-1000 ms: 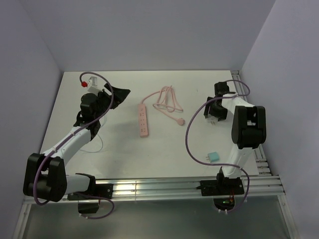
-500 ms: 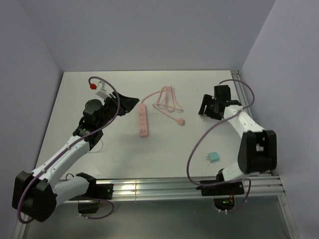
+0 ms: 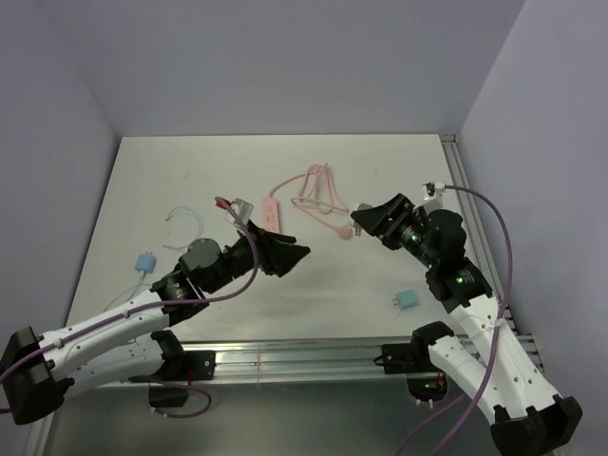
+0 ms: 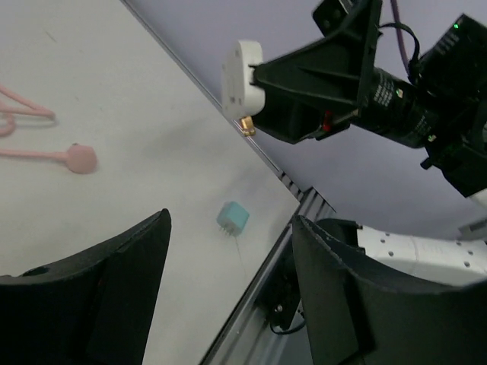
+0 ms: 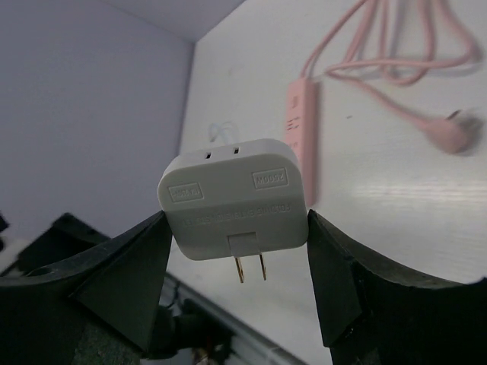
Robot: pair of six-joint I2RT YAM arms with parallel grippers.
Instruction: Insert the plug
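Observation:
The light-blue plug point(image 3: 145, 260) lies on the table at the left, with a thin pale wire point(image 3: 180, 220) looping behind it. My left gripper point(image 3: 290, 255) is open and empty above the table's middle, well right of the plug; in its wrist view the gripper point(image 4: 230, 228) has the jaws wide apart. My right gripper point(image 3: 364, 217) is shut on a white two-prong adapter point(image 5: 232, 201) and holds it in the air, prongs down. The adapter also shows in the left wrist view point(image 4: 242, 76). The pink power strip point(image 3: 271, 207) is partly hidden by the left arm.
A second teal block with metal prongs point(image 3: 407, 300) lies near the right front, also seen from the left wrist point(image 4: 232, 218). The strip's pink cord point(image 3: 318, 190) and its plug end point(image 3: 344, 231) lie behind the grippers. A metal rail point(image 3: 313, 356) runs along the near edge.
Both arms swung in toward the table's middle. The left arm came forward and right, uncovering the light-blue plug. The right gripper moved left and up, carrying the white adapter.

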